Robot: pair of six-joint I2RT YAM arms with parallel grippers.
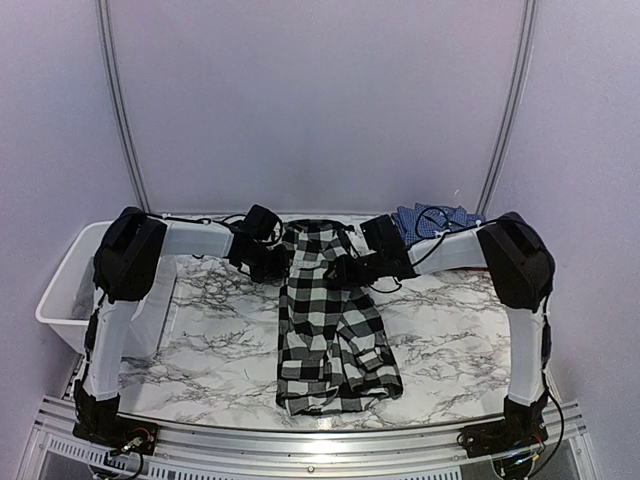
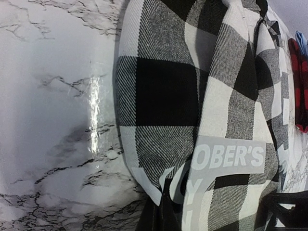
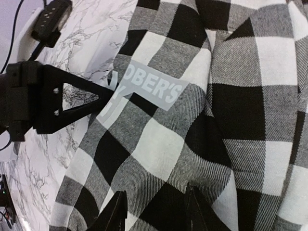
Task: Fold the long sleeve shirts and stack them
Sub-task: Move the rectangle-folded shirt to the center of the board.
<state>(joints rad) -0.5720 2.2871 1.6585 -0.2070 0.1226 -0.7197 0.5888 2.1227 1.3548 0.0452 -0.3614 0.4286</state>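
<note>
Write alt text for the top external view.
A black-and-white checked shirt lies lengthwise down the middle of a marble table, with the left pincer and the right pincer at its far end. A blue checked shirt lies at the far right, and a white bin sits at the table's left edge.

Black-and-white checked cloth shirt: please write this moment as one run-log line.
item: black-and-white checked cloth shirt | left tool: shut on its edge | right tool: open above it

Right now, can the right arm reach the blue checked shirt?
Probably yes: the blue checked cloth shirt lies close behind that arm, nothing between, though its claw sits over the black-and-white check cloth shirt.
</note>
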